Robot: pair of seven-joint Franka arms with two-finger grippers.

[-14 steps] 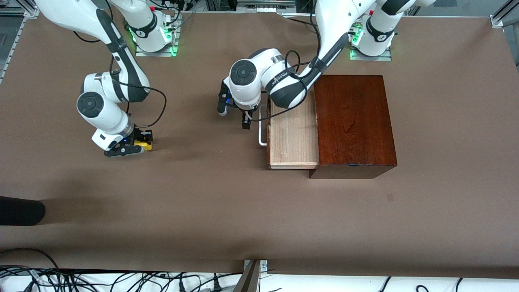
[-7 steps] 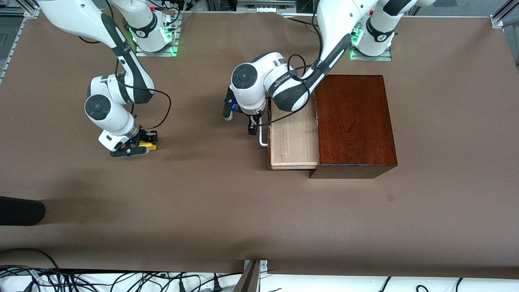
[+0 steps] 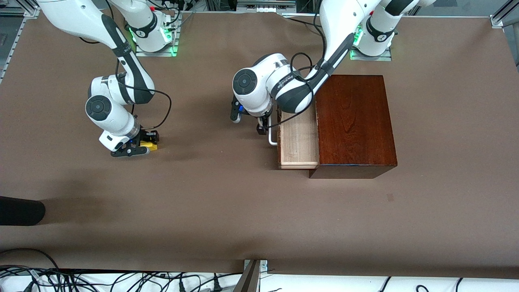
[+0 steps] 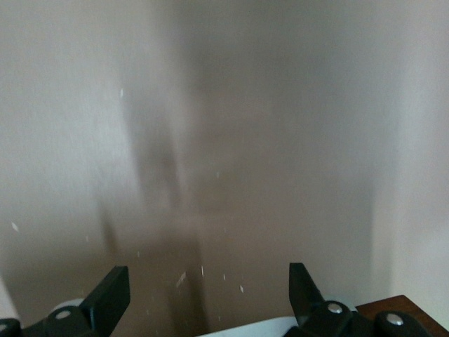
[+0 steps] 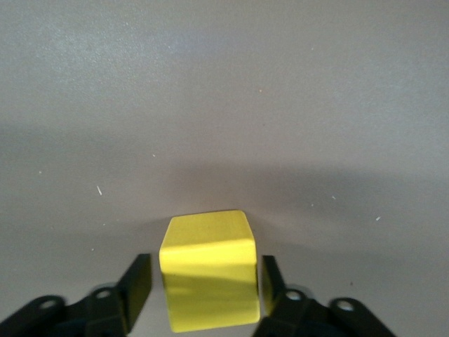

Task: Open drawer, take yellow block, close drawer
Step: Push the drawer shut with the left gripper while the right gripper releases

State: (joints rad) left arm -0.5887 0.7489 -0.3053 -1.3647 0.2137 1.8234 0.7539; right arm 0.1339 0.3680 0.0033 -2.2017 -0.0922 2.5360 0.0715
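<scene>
drawer [image 3: 299,142]: part out of box [image 3: 353,121], handle [image 3: 272,138] toward right arm's end; tray bare.
L gripper [image 3: 261,126]: at handle, jaws apart.
R gripper [image 3: 137,146]: opening around yellow block [image 5: 209,279].

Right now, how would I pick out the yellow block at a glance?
Look toward the right arm's end of the table, away from the box. There the block sits between the right hand's fingers, the only bright yellow thing in sight.

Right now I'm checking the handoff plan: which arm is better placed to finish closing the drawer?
Left. Its pincer sits at the white handle of the half-open drawer. The right pincer is toward the right arm's end of the table, around the yellow block.
</scene>
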